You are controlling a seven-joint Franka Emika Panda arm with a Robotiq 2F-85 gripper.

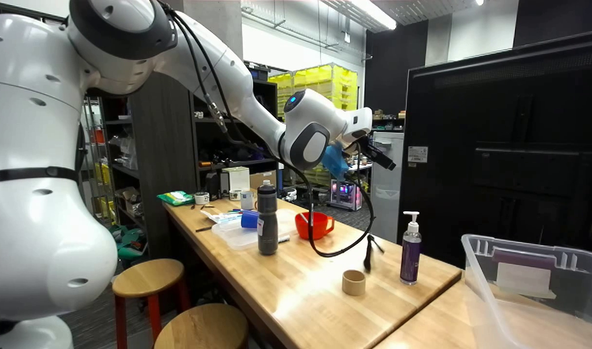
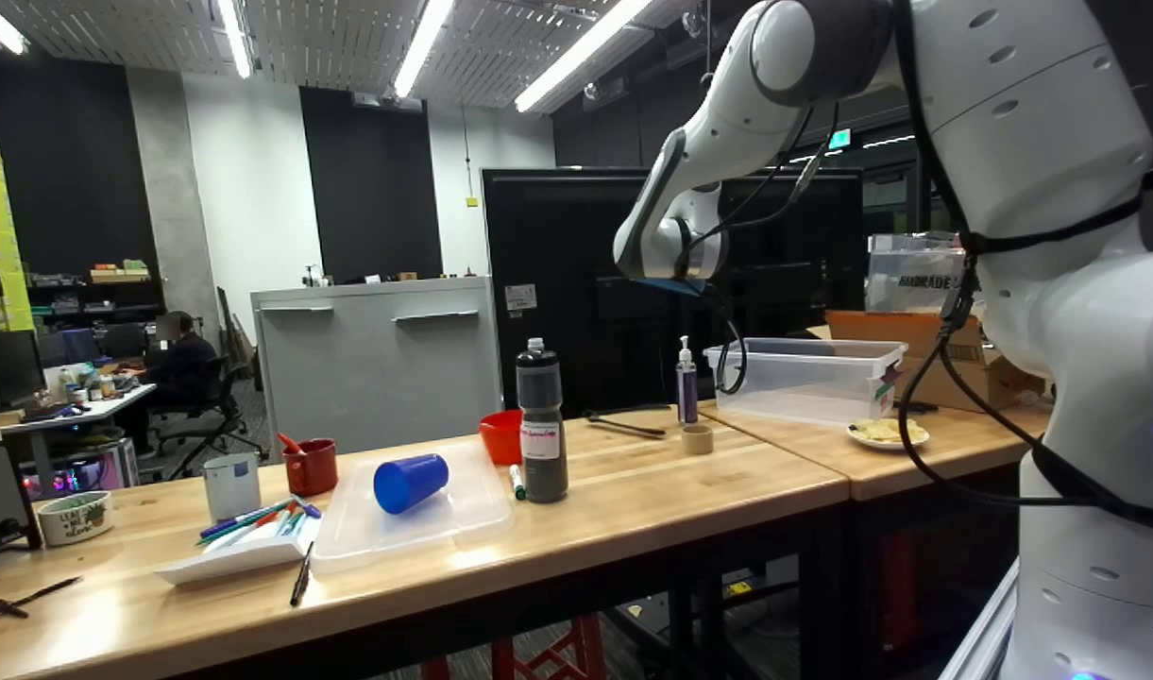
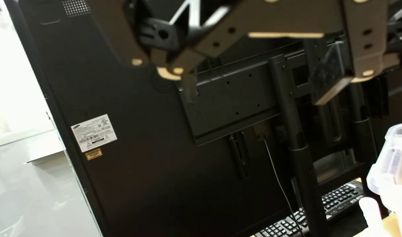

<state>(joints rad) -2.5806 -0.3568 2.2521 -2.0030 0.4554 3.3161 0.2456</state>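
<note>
We see the gripper (image 3: 256, 98) spread and empty in midair, facing the back of the TV (image 3: 154, 184). Nearest below, on the tabletop (image 1: 320, 291): black stick (image 1: 368, 257) and pump bottle (image 1: 410, 259). The black stick lies down, probably too thin to stand; long axis runs from near the ring (image 1: 354, 284) toward the TV-side edge. The pump bottle stands upright, pump up, its base likely steadying it; nozzle direction unclear to us.

In an exterior view we read "HANDMADE" on the clear box (image 2: 916, 269) at right and, less surely, "LEAF ME ALONE" on the white bowl (image 2: 76, 518) at left; the label (image 3: 93, 133) on the black screen (image 3: 154, 177) was too small.
</note>
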